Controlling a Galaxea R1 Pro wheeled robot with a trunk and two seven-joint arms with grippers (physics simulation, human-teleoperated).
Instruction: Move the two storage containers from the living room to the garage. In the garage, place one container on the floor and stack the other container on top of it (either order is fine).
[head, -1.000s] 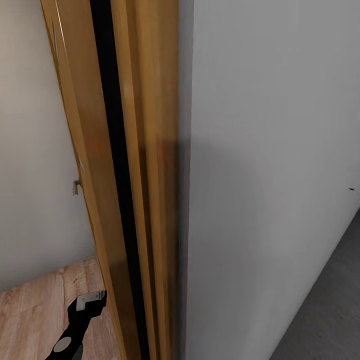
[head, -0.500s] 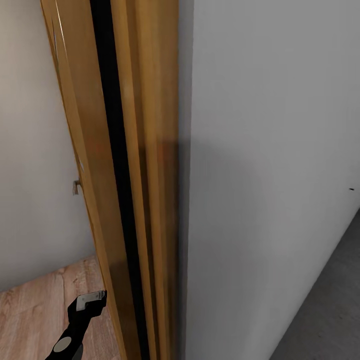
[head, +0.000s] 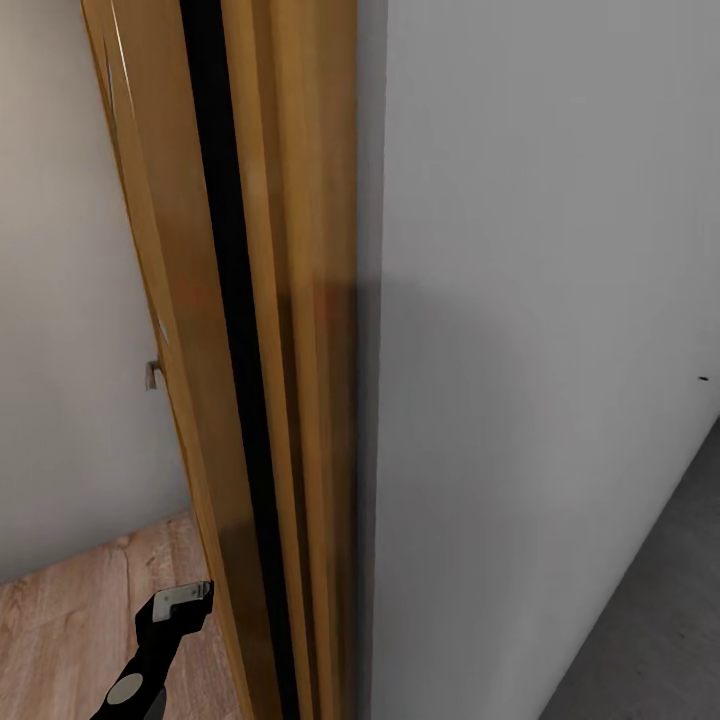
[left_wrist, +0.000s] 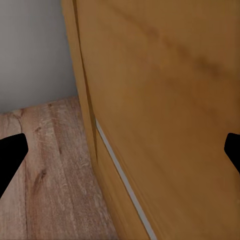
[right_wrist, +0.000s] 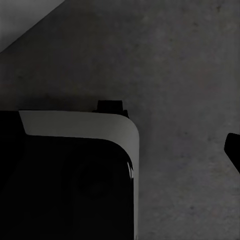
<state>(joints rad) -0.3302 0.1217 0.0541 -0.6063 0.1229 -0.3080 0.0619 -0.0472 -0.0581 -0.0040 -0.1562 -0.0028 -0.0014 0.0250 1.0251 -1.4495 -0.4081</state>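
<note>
Door (head: 200, 330) edge-on dead ahead beside grey wall (head: 540, 350); left jaws (left_wrist: 120, 150) wide apart, empty; right jaws' state unclear.

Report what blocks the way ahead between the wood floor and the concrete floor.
A wooden door, seen edge-on, and the end of a grey wall stand directly ahead, dividing the wood-plank floor from the concrete floor. The left gripper hangs beside the door.

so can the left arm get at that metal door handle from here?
Probably not: the left gripper is low near the wood floor, open; the door handle sits well above, by the door's edge.
</note>
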